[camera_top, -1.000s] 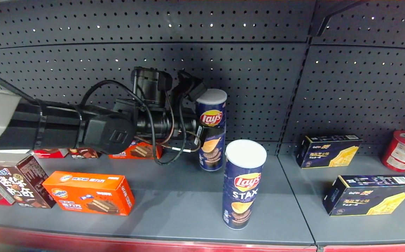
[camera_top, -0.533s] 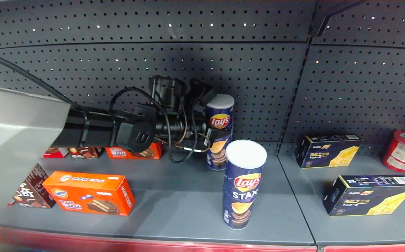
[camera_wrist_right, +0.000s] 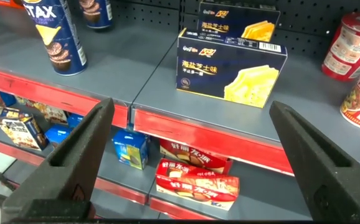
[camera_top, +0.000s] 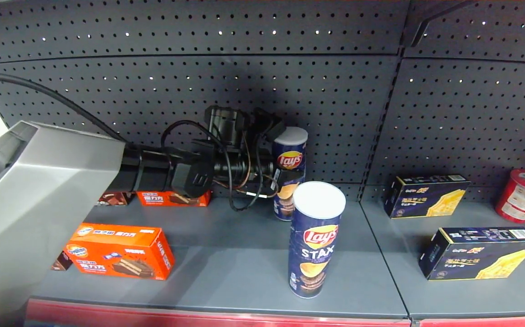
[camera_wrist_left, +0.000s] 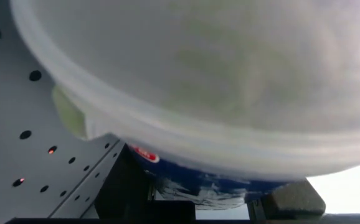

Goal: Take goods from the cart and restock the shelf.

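Observation:
My left gripper [camera_top: 284,153] is shut on a dark blue chip can [camera_top: 290,160] with a white lid, held upright at the back of the grey shelf [camera_top: 226,268], close to the pegboard. Its base is at or just above the shelf surface. In the left wrist view the can's lid [camera_wrist_left: 217,81] looms large over its blue body [camera_wrist_left: 198,180]. A second, identical can [camera_top: 315,240] stands nearer the shelf front, just right of the held one. My right gripper [camera_wrist_right: 195,168] hangs open and empty in front of the shelf, below its red edge.
An orange biscuit box [camera_top: 119,250] lies front left and another [camera_top: 171,198] at the back. Two dark blue boxes [camera_top: 428,196] [camera_top: 476,252] and a red cup [camera_top: 521,195] sit on the right section. Free shelf lies between the orange box and the front can.
My left arm has stretched further in, carrying the can right and back toward the pegboard and slightly lower. The arm's grey link now covers the brown boxes at the left.

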`<state>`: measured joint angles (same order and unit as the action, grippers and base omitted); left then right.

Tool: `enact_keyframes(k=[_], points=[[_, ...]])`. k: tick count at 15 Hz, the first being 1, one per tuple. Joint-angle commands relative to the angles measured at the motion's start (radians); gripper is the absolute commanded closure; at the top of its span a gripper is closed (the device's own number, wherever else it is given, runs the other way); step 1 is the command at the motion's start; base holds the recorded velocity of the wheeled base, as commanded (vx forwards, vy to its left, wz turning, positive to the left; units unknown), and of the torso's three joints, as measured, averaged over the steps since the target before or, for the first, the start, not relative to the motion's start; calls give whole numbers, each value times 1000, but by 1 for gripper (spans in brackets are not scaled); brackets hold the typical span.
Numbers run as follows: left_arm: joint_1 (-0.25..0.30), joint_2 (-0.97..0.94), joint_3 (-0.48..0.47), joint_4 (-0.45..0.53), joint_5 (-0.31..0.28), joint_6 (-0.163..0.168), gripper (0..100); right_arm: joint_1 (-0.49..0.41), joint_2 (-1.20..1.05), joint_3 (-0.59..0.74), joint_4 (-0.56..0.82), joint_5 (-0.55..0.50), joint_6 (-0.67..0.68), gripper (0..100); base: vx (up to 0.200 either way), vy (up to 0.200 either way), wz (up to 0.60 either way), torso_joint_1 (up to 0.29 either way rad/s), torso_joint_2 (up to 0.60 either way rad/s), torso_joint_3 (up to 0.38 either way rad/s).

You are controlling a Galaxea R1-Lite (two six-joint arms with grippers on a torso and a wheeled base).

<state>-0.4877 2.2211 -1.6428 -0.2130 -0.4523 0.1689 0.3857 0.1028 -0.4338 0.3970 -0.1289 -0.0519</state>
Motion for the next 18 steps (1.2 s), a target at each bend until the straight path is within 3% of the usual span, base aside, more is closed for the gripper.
enact_keyframes(k=[1,13,14,18], points=[[0,15,-8,0,0,0,100,1,5,1,0,0,0,0,0,0,0,0,0,0],[9,60,-57,1,0,0,100,1,5,4,2,0,0,0,0,0,0,0,0,0],[8,69,-65,1,0,0,0,1,5,4,2,0,0,0,0,0,0,0,0,0],[9,71,-72,1,3,-2,0,1,5,6,2,0,0,0,0,0,0,0,0,0]])
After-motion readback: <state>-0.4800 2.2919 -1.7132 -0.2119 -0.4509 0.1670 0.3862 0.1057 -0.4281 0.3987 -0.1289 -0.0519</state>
